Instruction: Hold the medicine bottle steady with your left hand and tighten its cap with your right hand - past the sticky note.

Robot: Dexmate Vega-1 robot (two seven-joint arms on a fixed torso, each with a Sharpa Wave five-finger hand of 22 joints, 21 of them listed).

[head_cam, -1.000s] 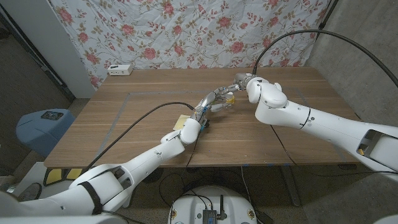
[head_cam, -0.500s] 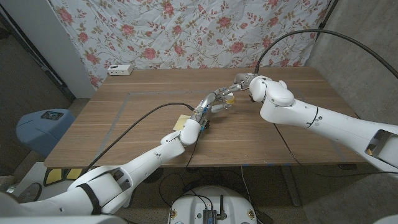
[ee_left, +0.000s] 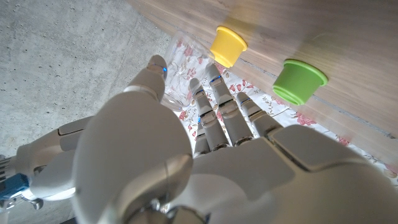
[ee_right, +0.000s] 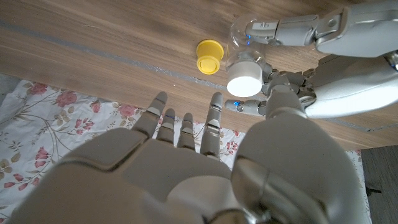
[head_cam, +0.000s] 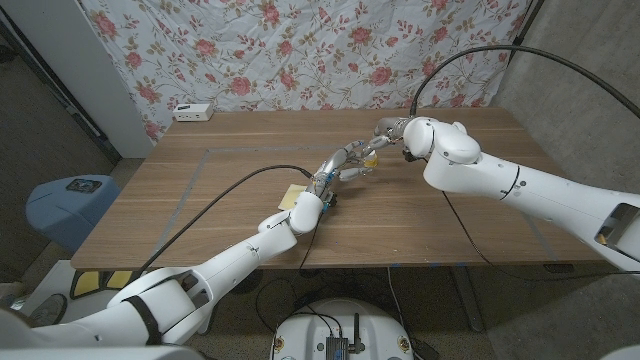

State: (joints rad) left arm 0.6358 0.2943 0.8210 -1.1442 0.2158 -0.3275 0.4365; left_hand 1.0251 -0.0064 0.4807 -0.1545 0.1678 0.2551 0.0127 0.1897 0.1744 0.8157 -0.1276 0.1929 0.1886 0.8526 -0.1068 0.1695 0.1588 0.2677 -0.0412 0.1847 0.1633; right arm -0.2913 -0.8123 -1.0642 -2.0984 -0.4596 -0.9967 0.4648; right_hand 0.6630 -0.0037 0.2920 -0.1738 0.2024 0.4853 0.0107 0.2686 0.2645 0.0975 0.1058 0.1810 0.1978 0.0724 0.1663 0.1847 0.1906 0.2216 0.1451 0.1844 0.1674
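Observation:
A clear medicine bottle [ee_right: 244,62] with a white cap [ee_right: 244,79] is held up above the table past the yellow sticky note [head_cam: 296,194]. My left hand [head_cam: 343,163] grips the bottle [head_cam: 366,163] between thumb and fingers; the left wrist view shows it around the clear bottle [ee_left: 180,74]. My right hand [head_cam: 391,130] hovers just beyond the bottle with fingers spread and holds nothing. In the right wrist view the right hand [ee_right: 186,162] reaches toward the cap without touching it, and the left hand [ee_right: 323,81] shows beside the bottle.
A small yellow cup [ee_left: 227,45] and a green cup [ee_left: 300,79] stand on the wood close to the bottle. A white power strip [head_cam: 193,112] lies at the table's far left edge. Black cables run across the table to both arms.
My right forearm has swung outward to the right and lifted a little while its hand stays by the bottle. The left hand and bottle have not moved.

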